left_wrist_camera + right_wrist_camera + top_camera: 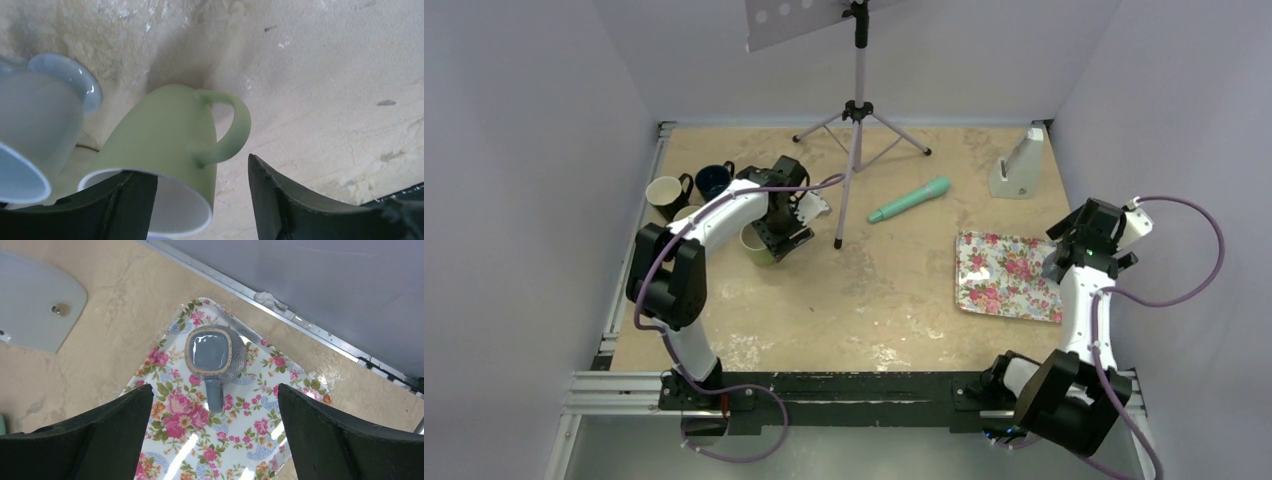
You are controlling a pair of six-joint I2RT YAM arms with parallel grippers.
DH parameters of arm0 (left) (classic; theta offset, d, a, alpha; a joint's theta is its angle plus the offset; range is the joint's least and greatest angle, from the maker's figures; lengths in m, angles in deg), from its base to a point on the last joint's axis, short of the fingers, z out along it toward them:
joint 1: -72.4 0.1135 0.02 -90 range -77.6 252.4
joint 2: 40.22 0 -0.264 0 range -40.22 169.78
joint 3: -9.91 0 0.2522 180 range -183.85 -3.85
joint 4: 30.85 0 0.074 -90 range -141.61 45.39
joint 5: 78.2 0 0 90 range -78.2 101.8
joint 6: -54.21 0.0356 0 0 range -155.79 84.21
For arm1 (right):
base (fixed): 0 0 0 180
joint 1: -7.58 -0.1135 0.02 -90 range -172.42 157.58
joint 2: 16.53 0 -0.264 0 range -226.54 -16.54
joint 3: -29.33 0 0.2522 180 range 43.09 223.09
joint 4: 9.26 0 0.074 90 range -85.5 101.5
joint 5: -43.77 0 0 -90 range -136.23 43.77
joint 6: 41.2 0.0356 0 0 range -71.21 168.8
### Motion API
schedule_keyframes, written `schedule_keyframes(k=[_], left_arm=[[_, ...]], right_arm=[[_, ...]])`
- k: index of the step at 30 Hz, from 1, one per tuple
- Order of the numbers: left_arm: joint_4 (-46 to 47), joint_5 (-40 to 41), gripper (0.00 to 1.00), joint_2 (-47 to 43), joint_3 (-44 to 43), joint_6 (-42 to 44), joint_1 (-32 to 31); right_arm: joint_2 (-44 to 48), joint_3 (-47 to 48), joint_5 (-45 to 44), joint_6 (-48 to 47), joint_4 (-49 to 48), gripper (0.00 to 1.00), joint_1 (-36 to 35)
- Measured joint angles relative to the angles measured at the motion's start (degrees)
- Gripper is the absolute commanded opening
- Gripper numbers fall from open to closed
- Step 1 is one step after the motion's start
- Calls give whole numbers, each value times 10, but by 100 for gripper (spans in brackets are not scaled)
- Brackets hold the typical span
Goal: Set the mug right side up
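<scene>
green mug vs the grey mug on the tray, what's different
The green mug is pale green, white inside; the grey mug is blue-grey. The green mug shows its open mouth; the grey mug shows a flat bottom with a tan ring, so looks upside down. The grey mug sits alone on a floral tray; the green mug is beside a white mug. Both have one handle.

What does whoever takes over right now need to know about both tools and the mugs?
Left tool: open, straddling the green mug at its rim, not clamped.
Right tool: open, hovering over the grey mug.
Green mug: at table left beside a white mug, upright, mouth toward the tool.
Grey mug: on the tray, base up, handle toward the tool.
Done: the green mug is upright.
Left: the grey mug is not yet turned.
</scene>
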Motion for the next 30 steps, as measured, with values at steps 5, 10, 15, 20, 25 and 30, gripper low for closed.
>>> schedule_keyframes(k=[5,10,15,20,25,30], left_arm=[[-45,-1,87,-25,-29,0,4],[-86,-8,94,-46,-54,-5,5],[-123,-13,95,-55,-75,-6,8],[-138,-15,96,-59,-82,-7,10],[-148,-15,98,-60,-82,-9,11],[-151,-15,99,-61,-82,-10,11]], right_arm=[[-76,24,-5,1,2,99,12],[-181,108,-28,-4,11,99,32],[-257,172,-33,-28,14,99,40],[-313,201,2,-42,21,99,40],[-318,186,24,-49,32,97,40],[-313,152,38,-68,32,90,40]])
